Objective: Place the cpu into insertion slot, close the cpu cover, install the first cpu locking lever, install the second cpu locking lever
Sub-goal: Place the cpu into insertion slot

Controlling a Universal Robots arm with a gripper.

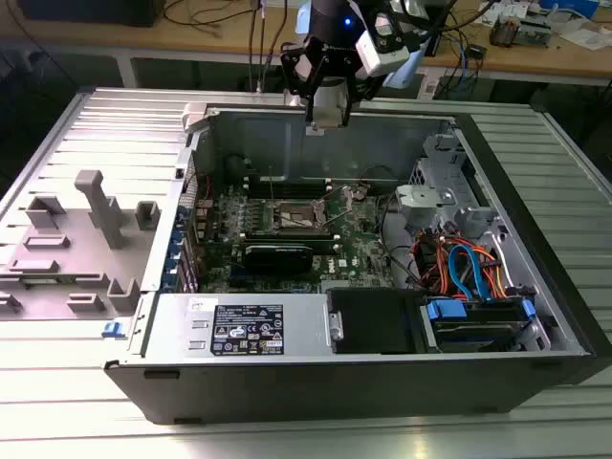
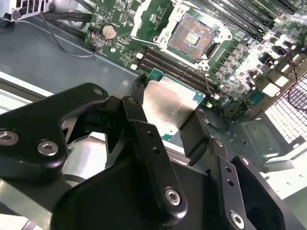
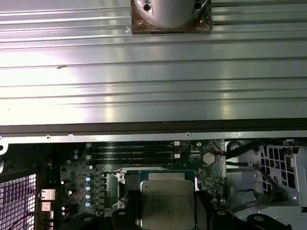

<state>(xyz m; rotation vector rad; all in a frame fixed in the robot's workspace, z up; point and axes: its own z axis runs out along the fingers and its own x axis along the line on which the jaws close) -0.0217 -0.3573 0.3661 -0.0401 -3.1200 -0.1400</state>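
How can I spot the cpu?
Look in the open computer case at the green motherboard. Above it, the black gripper holds the cpu: a flat square with a silvery top, unlike the round coin battery.

One silvery-grey flat square cpu (image 2: 168, 103), in the gripper (image 2: 169, 108); one square dark-pinned insertion slot (image 2: 192, 33) and one round silver coin battery (image 2: 110, 31) beyond it.

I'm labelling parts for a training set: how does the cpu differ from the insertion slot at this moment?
The cpu shows a plain silvery metal top; the insertion slot shows a dark pin field inside a silvery rim. The cpu is clamped in the gripper, held off the board; the insertion slot sits fixed on the green motherboard with nothing in it. Both are square.
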